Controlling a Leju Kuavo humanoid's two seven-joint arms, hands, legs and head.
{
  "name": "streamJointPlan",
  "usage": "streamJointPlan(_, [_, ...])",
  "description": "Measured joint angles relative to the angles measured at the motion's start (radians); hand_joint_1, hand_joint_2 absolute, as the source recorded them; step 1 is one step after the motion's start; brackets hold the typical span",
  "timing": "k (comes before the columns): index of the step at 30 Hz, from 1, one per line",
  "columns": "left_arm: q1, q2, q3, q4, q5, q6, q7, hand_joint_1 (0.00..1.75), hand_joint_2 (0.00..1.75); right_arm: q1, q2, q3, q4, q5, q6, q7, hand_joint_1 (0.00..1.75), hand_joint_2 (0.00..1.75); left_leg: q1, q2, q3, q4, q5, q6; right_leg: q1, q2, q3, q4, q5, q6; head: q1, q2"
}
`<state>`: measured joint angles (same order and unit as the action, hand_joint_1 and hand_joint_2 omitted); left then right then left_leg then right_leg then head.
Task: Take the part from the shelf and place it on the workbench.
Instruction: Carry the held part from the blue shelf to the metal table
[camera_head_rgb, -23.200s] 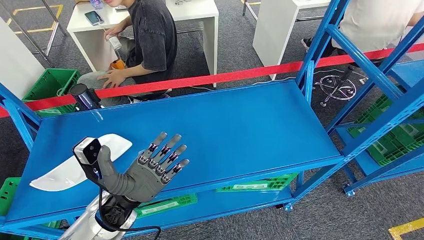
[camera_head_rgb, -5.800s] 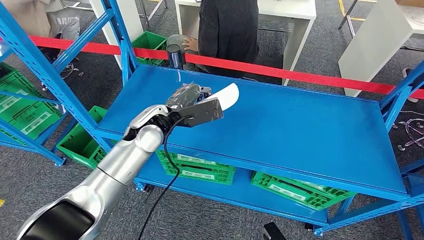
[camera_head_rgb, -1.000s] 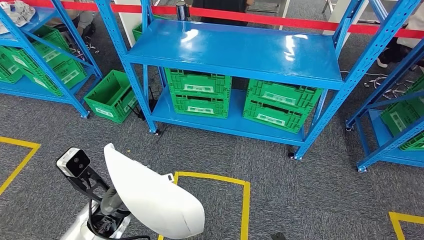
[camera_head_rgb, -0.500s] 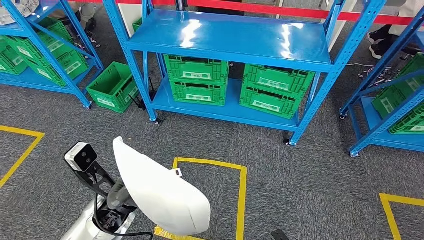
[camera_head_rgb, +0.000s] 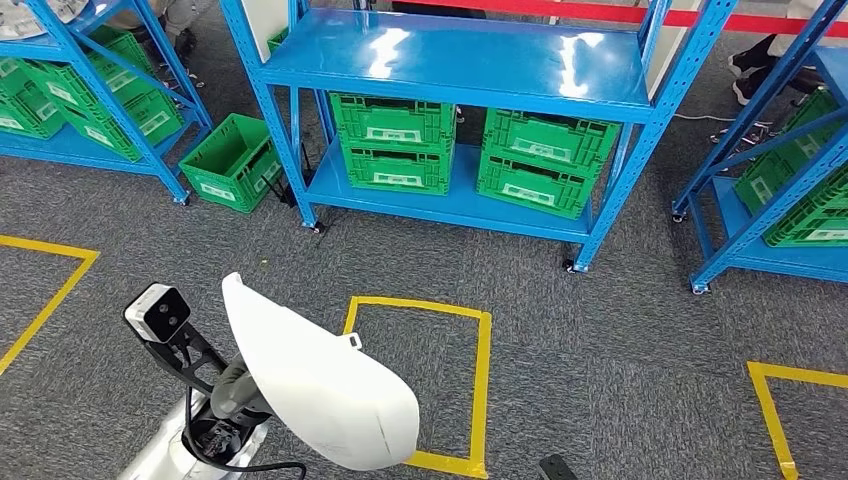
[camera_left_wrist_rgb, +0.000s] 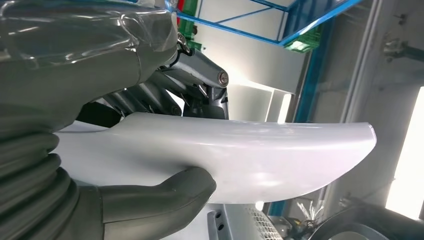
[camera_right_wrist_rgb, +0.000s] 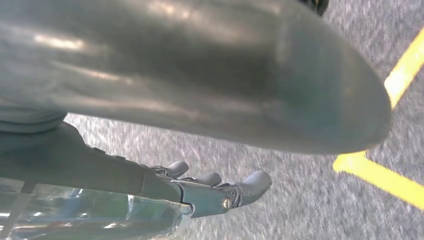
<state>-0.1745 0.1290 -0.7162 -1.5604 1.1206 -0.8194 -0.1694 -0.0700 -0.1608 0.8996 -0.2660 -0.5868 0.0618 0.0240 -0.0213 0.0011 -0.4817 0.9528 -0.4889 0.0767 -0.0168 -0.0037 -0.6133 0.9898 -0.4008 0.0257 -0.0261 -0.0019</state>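
Left hand (camera_left_wrist_rgb: 105, 165) clamped on the smooth white curved plastic shell part (camera_head_rgb: 315, 385): thick grey thumb (camera_left_wrist_rgb: 160, 192) pressed against one face, darker fingers (camera_left_wrist_rgb: 197, 82) curled over the opposite face, seen close in the left wrist view. In the head view, left arm bent low at the bottom left, carrying the part tilted upward above the grey carpeted floor (camera_head_rgb: 600, 350), its narrow end highest, its broad rounded end lowest and nearest the robot. White wrist camera box (camera_head_rgb: 157, 311) raised on a black bracket just beside the part. Part held in the air, well apart from the blue metal shelf rack (camera_head_rgb: 460, 65), touching nothing but the hand.

Right hand (camera_right_wrist_rgb: 220, 187) hanging over the carpet in the right wrist view, holding nothing, fingers extended and lying close side by side, slightly bent; yellow floor tape (camera_right_wrist_rgb: 380, 170) beneath and beyond it.

Ahead, green plastic crates (camera_head_rgb: 455, 155) stacked on the rack's lower level, each with a white label strip, print too small to read. Another green crate (camera_head_rgb: 230, 163) on the floor beside the rack's left post. Yellow tape square (camera_head_rgb: 482, 375) marked on the carpet just right of the part. Red barrier tape (camera_head_rgb: 590, 12) stretched behind the rack.
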Motion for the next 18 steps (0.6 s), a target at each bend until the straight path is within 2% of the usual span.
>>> streamJointPlan(1, [-0.001,-0.001,0.0,0.0,0.0,0.0,0.0,1.75,1.75,0.001,0.0,0.0,0.0,0.0,0.0,0.0,0.0,0.0,0.002,0.002,-0.007,-0.012,0.018,0.005,0.001,0.001,-0.011,0.017,-0.019,-0.003,0.001,0.0])
streamJointPlan(2, [-0.002,-0.002,0.0,0.0,0.0,0.0,0.0,1.75,1.75,0.002,0.0,0.0,0.0,0.0,0.0,0.0,0.0,0.0,0.006,0.005,-0.018,-0.021,0.035,0.006,0.002,0.002,-0.027,0.053,-0.053,-0.008,0.003,0.0])
streamJointPlan(3, [-0.002,-0.002,-0.001,0.0,0.0,0.0,0.0,1.75,1.75,0.002,-0.001,0.001,0.0,0.0,0.0,0.0,0.0,0.0,0.007,0.006,-0.033,-0.024,0.05,0.004,0.0,0.002,-0.048,0.109,-0.1,-0.014,0.004,0.0])
streamJointPlan(4, [-0.001,-0.003,-0.001,0.0,0.0,0.0,0.0,1.75,1.75,0.002,-0.003,0.001,0.0,0.0,0.0,0.0,0.0,0.0,0.007,0.006,-0.05,-0.023,0.062,0.002,-0.002,0.003,-0.066,0.175,-0.141,-0.016,0.006,0.0])
streamJointPlan(5, [0.0,-0.003,-0.002,0.001,0.0,0.0,0.0,1.75,1.75,0.002,-0.004,0.001,0.0,0.0,0.0,0.0,0.0,0.0,0.007,0.007,-0.068,-0.021,0.074,-0.001,-0.004,0.003,-0.076,0.235,-0.165,-0.01,0.006,0.0])
streamJointPlan(6, [0.0,-0.003,-0.002,0.001,0.0,0.0,0.0,1.75,1.75,0.002,-0.006,0.001,0.0,0.0,0.0,0.0,0.0,0.0,0.007,0.007,-0.086,-0.017,0.085,-0.004,-0.006,0.002,-0.075,0.275,-0.168,0.001,0.006,0.0])
streamJointPlan(7, [0.0,-0.003,-0.002,0.002,0.0,0.0,0.0,1.75,1.75,0.002,-0.007,0.001,0.0,0.0,0.0,0.0,0.0,0.0,0.008,0.008,-0.105,-0.01,0.095,-0.008,-0.008,0.002,-0.058,0.282,-0.151,0.016,0.006,0.0])
streamJointPlan(8, [0.0,-0.003,-0.002,0.002,0.0,0.0,0.0,1.75,1.75,0.002,-0.009,0.001,0.0,0.0,0.0,0.0,0.0,0.0,0.01,0.008,-0.125,-0.001,0.104,-0.012,-0.01,0.002,-0.024,0.253,-0.125,0.031,0.006,0.0])
streamJointPlan(9, [0.0,-0.003,-0.002,0.002,0.0,0.0,0.0,1.75,1.75,0.0,-0.009,0.001,0.0,0.0,0.0,0.0,0.0,0.0,0.012,0.009,-0.145,0.011,0.11,-0.018,-0.013,0.002,0.023,0.193,-0.11,0.041,0.006,0.0])
streamJointPlan(10, [0.0,-0.003,-0.002,0.002,0.0,0.0,0.0,1.75,1.75,-0.001,-0.01,0.001,-0.001,0.0,0.0,0.0,0.0,0.0,0.012,0.009,-0.164,0.025,0.116,-0.024,-0.012,0.003,0.075,0.117,-0.113,0.043,0.007,0.0])
streamJointPlan(11, [0.001,-0.003,-0.002,0.002,-0.001,0.0,0.0,1.75,1.75,-0.002,-0.01,0.0,-0.001,0.0,0.0,0.0,0.0,0.0,0.011,0.009,-0.178,0.037,0.123,-0.029,-0.011,0.004,0.113,0.057,-0.126,0.036,0.006,0.0])
streamJointPlan(12, [0.001,-0.003,-0.002,0.002,-0.001,0.0,0.0,1.75,1.75,-0.003,-0.01,0.0,-0.001,0.0,0.0,0.0,0.0,0.0,0.01,0.009,-0.188,0.045,0.129,-0.033,-0.008,0.005,0.134,0.016,-0.143,0.028,0.006,0.0])
streamJointPlan(13, [0.001,-0.003,-0.002,0.002,0.0,0.0,0.0,1.75,1.75,-0.003,-0.01,0.0,-0.001,0.0,0.0,0.0,0.0,0.0,0.01,0.009,-0.194,0.049,0.138,-0.037,-0.004,0.006,0.139,0.001,-0.15,0.019,0.005,0.0])
streamJointPlan(15, [0.002,-0.002,-0.003,0.002,0.0,0.0,0.0,1.75,1.75,-0.001,-0.008,0.0,-0.001,0.0,0.0,0.0,0.0,0.0,0.013,0.007,-0.203,0.054,0.141,-0.044,-0.007,0.005,0.124,0.004,-0.139,0.002,0.004,0.0])
streamJointPlan(16, [0.003,-0.001,-0.003,0.002,0.0,0.0,0.0,1.75,1.75,0.0,-0.008,0.001,-0.001,0.0,0.0,0.0,0.0,0.0,0.016,0.006,-0.21,0.069,0.119,-0.051,-0.008,0.003,0.116,0.005,-0.13,-0.009,0.003,0.0])
streamJointPlan(17, [0.003,0.0,-0.003,0.002,0.0,0.0,0.0,1.75,1.75,0.0,-0.008,0.001,-0.001,0.0,0.0,0.0,0.0,0.0,0.018,0.004,-0.221,0.104,0.078,-0.058,-0.01,0.001,0.107,0.005,-0.119,-0.019,0.001,0.0])
streamJointPlan(18, [0.003,0.0,-0.003,0.002,0.0,0.0,0.0,1.75,1.75,-0.001,-0.008,0.001,-0.001,0.0,0.0,0.0,0.0,0.0,0.021,0.003,-0.235,0.159,0.023,-0.065,-0.009,0.0,0.096,0.006,-0.108,-0.025,0.0,0.0])
